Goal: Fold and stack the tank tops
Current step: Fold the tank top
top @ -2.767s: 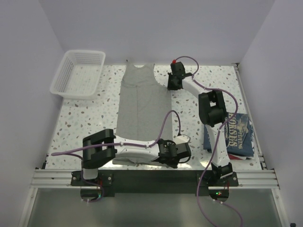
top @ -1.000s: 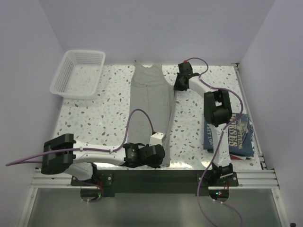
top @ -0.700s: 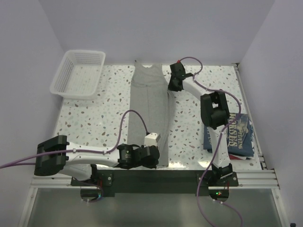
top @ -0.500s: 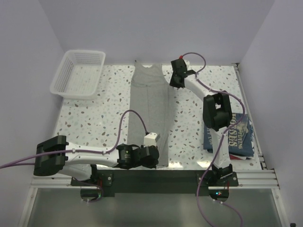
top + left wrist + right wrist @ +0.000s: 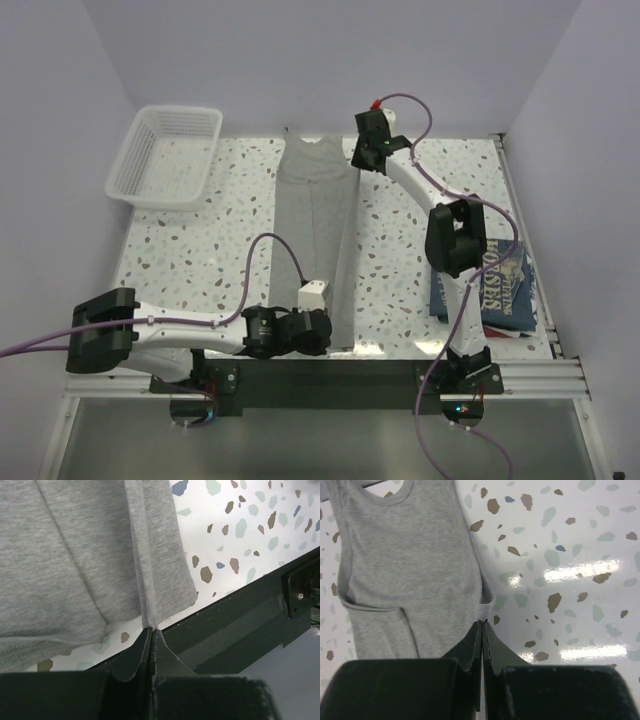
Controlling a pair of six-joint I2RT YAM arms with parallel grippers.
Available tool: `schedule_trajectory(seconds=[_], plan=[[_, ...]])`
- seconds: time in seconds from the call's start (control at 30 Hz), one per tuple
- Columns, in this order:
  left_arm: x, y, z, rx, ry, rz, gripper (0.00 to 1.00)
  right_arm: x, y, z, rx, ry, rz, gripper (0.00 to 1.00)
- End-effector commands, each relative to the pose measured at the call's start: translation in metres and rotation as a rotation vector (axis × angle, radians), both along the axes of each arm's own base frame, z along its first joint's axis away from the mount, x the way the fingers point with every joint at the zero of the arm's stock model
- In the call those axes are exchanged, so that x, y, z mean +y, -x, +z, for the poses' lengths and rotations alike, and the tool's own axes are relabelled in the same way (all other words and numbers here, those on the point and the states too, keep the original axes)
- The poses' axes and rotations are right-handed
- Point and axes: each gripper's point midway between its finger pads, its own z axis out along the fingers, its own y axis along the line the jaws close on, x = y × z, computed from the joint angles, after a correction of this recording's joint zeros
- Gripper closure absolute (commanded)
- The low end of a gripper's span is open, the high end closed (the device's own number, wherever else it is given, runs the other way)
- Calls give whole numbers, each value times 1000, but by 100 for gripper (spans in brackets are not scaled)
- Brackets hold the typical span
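the grey tank top (image 5: 315, 225) lay as a narrow strip down the middle of the table (image 5: 190, 250), its long axis running from the bottom edge of the top view up to the neckline at upper centre. the left end effector (image 5: 150, 630) was closed on the hem at the bottom end. the right end effector (image 5: 482, 622) was closed on the right edge by the armhole at the top end. the left arm gripped the near end and the right arm the far end. the folded navy tank top (image 5: 500, 285) sat well apart at the right.

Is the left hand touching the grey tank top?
Touching. The left wrist view shows the left hand pinching the grey tank top at its near edge.
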Motion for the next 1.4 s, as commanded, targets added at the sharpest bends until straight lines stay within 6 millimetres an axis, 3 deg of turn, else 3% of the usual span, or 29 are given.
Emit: schedule_trajectory(seconds=[0.0, 0.33, 0.63, 0.93, 1.37], plan=[[9, -2, 2, -9, 2, 48, 100, 26, -6, 8, -31, -27, 41, 100], [28, 3, -10, 14, -40, 87, 100, 80, -6, -12, -30, -55, 127, 100], [35, 9, -14, 26, -56, 103, 100, 110, -6, -24, -37, -81, 168, 100], [40, 11, -17, 32, -63, 117, 100, 132, -5, -31, -51, -97, 204, 100], [41, 12, -18, 34, -63, 123, 100, 148, -3, -43, -53, -123, 238, 99]])
